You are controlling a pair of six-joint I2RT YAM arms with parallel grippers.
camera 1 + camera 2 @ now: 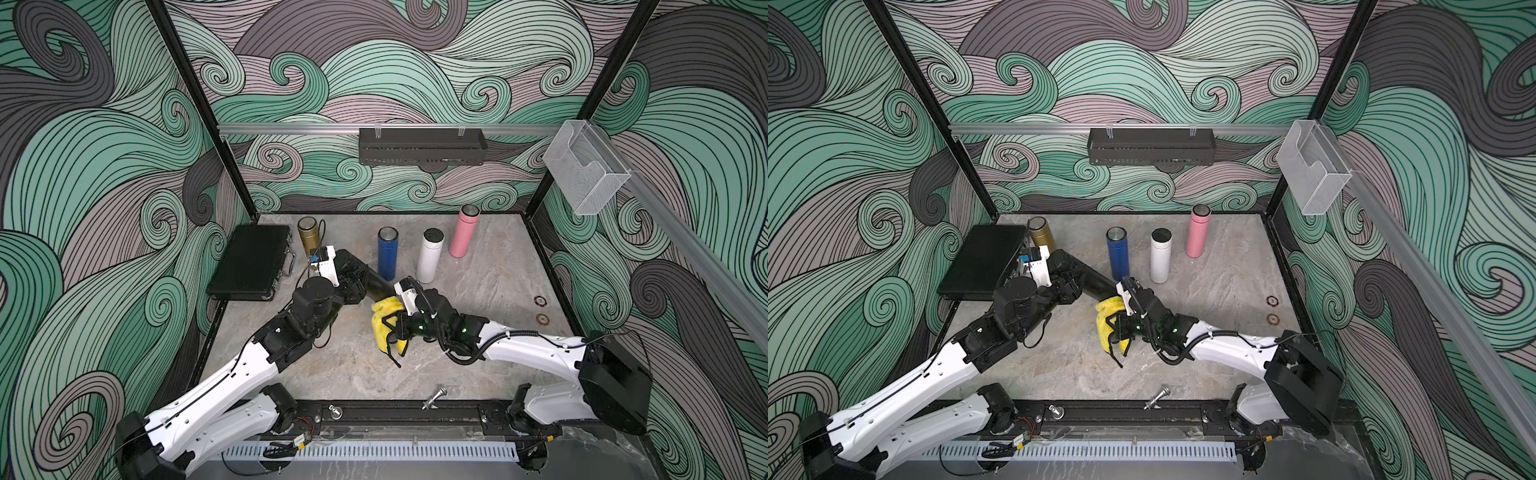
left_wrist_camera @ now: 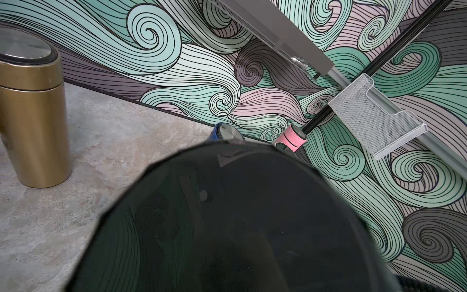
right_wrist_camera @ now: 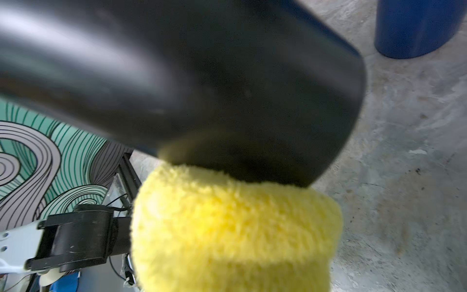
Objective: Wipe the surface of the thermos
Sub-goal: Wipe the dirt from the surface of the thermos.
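A black thermos [image 1: 377,287] is held off the table, tilted, with my left gripper [image 1: 353,286] shut on its upper end. In the left wrist view the thermos [image 2: 227,215] fills the lower half and hides the jaws. A fluffy yellow cloth [image 1: 384,322] is bunched in my right gripper [image 1: 395,326], which is shut on it. The cloth [image 3: 235,227] presses against the underside of the thermos [image 3: 202,75] near its free end, and it covers the right jaws. Both top views show the thermos [image 1: 1098,284] and cloth [image 1: 1106,320] meeting mid-table.
A gold thermos [image 1: 309,237], a blue one [image 1: 387,257], a white one [image 1: 431,259] and a pink one [image 1: 464,235] stand along the back. A black case [image 1: 253,262] lies at the left. A metal bolt [image 1: 434,399] lies near the front rail, two rings [image 1: 540,309] at the right.
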